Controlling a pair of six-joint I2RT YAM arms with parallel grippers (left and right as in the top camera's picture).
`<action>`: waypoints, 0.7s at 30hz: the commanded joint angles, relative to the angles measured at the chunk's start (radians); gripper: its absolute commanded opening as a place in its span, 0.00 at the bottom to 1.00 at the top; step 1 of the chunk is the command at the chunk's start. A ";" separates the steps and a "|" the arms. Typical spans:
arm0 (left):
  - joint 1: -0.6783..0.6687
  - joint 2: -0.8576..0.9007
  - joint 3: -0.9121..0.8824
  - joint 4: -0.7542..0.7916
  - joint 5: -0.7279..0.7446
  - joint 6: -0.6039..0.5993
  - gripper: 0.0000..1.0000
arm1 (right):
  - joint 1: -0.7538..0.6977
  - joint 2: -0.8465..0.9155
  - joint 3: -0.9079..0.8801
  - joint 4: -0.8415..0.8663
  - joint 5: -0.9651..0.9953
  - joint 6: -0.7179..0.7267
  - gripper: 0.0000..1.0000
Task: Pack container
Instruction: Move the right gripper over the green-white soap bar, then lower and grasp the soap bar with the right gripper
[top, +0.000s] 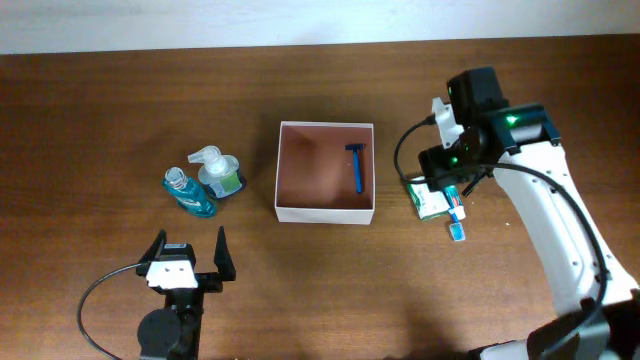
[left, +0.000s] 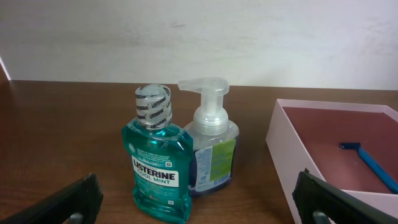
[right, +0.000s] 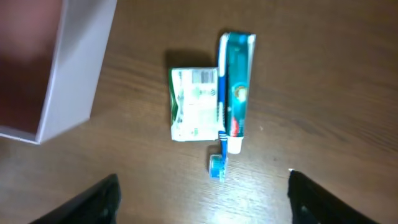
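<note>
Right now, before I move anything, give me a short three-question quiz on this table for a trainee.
1. True or false: the box is empty.
2. What lies beneath the right gripper? A) a toothpaste tube beside a small green packet; B) a sponge; C) a cup.
3. How many bottles stand left of the box?

Key: 1 false, a blue razor lies inside; 2 A; 3 two.

A blue razor (top: 355, 168) lies inside the container (top: 325, 212), toward the right.
</note>
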 joint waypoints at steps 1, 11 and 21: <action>0.006 -0.006 -0.008 0.003 0.011 -0.002 0.99 | -0.014 0.007 -0.072 0.050 -0.081 -0.070 0.84; 0.006 -0.006 -0.008 0.003 0.011 -0.002 0.99 | -0.015 0.009 -0.249 0.231 -0.083 -0.084 0.86; 0.006 -0.006 -0.008 0.003 0.011 -0.002 0.99 | -0.015 0.026 -0.295 0.368 -0.087 -0.083 0.82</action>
